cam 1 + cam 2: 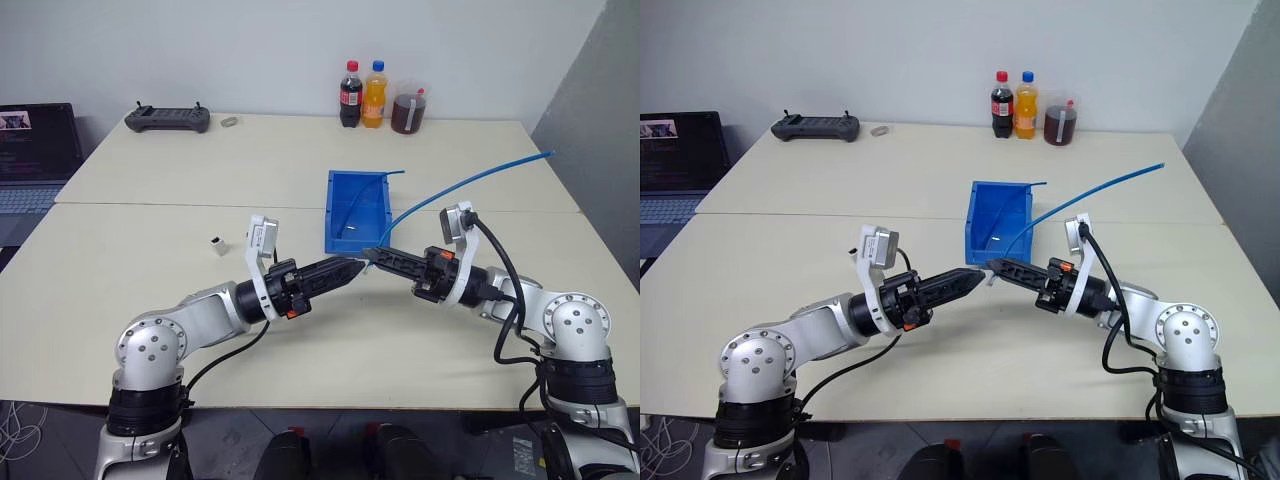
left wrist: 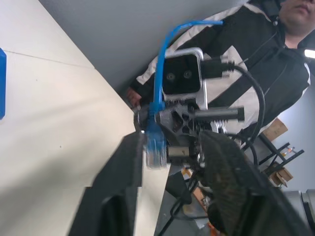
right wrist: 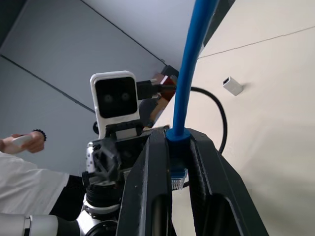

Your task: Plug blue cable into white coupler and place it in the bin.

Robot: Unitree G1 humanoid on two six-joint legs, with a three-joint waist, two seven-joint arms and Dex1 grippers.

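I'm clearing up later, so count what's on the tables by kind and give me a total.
Drink containers by the wall: 3, a dark cola bottle, an orange soda bottle, a clear jug of brown liquid
Blue cables: 2
Small white coupler block: 1
Bright blue plastic bin: 1
Dark handheld controller: 1
Open laptop: 1
Small grey ring: 1
Total: 10

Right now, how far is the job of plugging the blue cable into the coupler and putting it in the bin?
Done: the right gripper is shut on the blue cable near its plug, held above the table. In hand: the left gripper stands open facing that plug. Left: the white coupler lies untouched on the table, so nothing is plugged, and the bin has no coupler in it.
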